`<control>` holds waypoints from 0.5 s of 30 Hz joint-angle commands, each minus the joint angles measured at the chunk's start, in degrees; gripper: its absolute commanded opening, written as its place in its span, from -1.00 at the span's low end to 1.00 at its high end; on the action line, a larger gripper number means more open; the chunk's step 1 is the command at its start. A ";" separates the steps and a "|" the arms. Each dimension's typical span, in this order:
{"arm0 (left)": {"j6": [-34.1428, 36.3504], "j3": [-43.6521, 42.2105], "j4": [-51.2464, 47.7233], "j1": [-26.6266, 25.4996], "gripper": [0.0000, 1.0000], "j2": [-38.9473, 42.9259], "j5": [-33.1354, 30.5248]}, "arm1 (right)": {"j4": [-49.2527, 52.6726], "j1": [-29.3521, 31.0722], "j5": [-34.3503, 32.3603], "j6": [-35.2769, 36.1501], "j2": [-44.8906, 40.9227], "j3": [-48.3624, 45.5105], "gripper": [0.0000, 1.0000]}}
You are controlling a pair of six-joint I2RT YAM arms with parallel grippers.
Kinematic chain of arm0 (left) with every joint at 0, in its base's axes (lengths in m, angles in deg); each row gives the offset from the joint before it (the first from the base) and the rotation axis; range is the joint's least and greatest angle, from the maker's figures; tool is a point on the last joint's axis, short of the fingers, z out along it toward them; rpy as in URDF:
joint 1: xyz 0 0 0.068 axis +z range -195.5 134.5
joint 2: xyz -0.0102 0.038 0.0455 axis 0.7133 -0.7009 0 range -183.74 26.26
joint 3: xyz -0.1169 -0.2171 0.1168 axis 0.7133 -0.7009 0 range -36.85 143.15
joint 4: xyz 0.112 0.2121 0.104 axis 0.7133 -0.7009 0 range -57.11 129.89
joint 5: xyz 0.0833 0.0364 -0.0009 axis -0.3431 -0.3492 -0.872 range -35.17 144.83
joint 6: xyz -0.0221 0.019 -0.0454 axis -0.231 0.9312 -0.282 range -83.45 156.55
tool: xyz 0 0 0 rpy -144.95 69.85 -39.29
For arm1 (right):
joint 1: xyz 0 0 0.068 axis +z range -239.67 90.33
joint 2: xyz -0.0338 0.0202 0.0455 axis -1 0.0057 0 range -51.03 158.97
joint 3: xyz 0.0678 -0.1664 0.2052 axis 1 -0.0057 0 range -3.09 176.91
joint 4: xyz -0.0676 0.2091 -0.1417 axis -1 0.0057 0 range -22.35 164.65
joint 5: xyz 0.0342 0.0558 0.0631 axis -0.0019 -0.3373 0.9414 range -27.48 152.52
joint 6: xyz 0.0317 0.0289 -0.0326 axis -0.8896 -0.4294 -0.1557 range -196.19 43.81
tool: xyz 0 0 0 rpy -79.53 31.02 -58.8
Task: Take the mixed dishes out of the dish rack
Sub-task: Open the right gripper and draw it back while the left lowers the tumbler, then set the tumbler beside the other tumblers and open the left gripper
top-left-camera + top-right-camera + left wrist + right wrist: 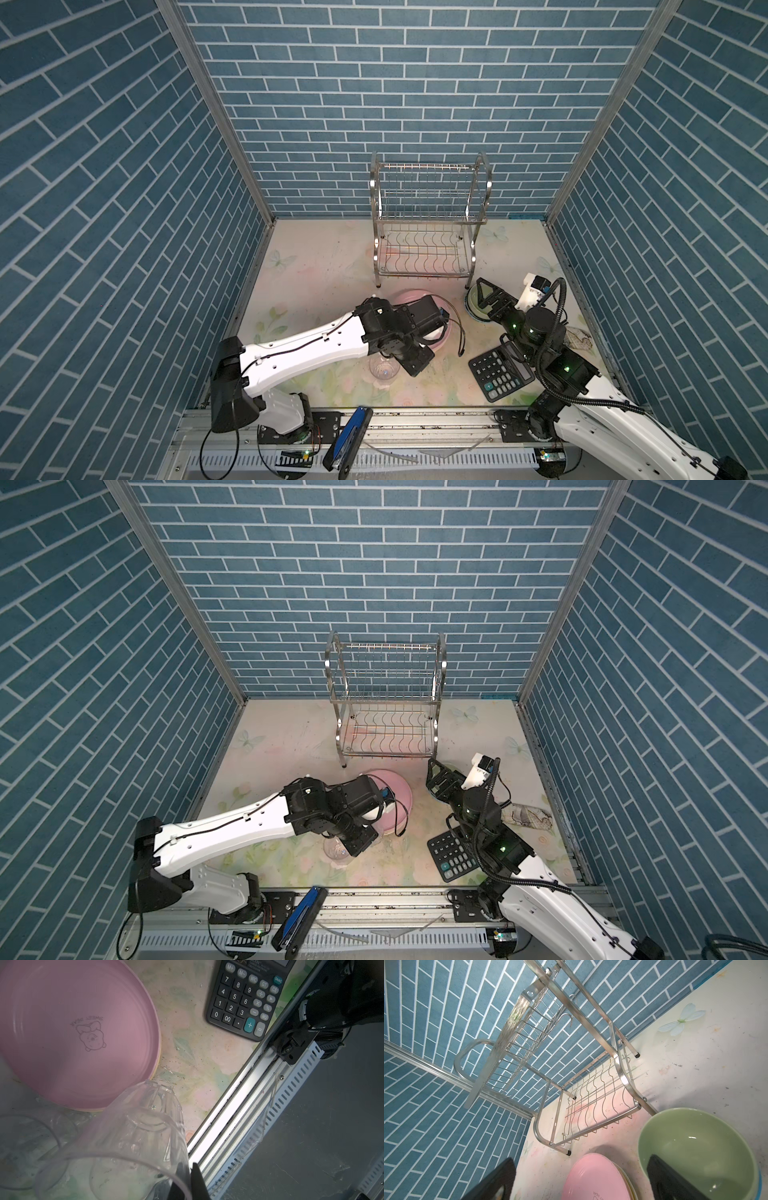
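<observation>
Under the pale-green bowl (695, 1147) sits 1 blue-rimmed bowl (759, 1182), nested.

Plates (409, 298) left of bowl (471, 303), before rack (430, 221)

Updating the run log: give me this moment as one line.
rack: dish rack empty | left: left gripper shut on clear glass near pink plate | right: right gripper open over green bowl
</observation>
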 commanded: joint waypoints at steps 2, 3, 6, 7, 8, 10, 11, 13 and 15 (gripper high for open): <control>-1.47 -0.63 0.82 -3.11 -1.00 -2.97 2.19 | 0.70 -0.15 -1.42 1.77 -0.27 1.89 0.98; -1.58 -0.38 0.43 -3.82 -1.00 -3.73 1.76 | 0.63 -0.21 -1.61 1.77 -0.69 1.63 0.98; -1.62 0.09 -1.02 -5.98 -1.00 -6.10 0.26 | 0.42 -0.17 -2.47 1.51 -1.72 0.73 0.98; -1.83 -0.04 -0.90 -6.51 -1.00 -6.82 -0.25 | 0.36 -0.19 -2.51 1.39 -1.95 0.55 0.98; -2.08 -0.42 -0.37 -6.75 -1.00 -7.33 -0.42 | 0.24 -0.01 -2.47 1.31 -2.08 0.41 0.98; -2.61 -1.41 1.21 -6.77 -1.00 -8.07 -0.50 | 0.23 -0.15 -2.29 1.25 -2.26 0.39 0.98; -2.76 -1.81 2.00 -6.77 -1.00 -8.30 -0.73 | 0.45 -0.15 -2.25 1.32 -2.35 0.35 0.98; -2.91 -1.98 2.50 -6.71 -1.00 -9.23 -2.07 | 0.79 -0.10 -2.15 1.34 -2.52 0.44 0.98; -3.25 -1.76 2.25 -6.77 -1.00 -9.94 -4.98 | 1.00 -0.15 -2.36 1.33 -2.85 0.29 0.98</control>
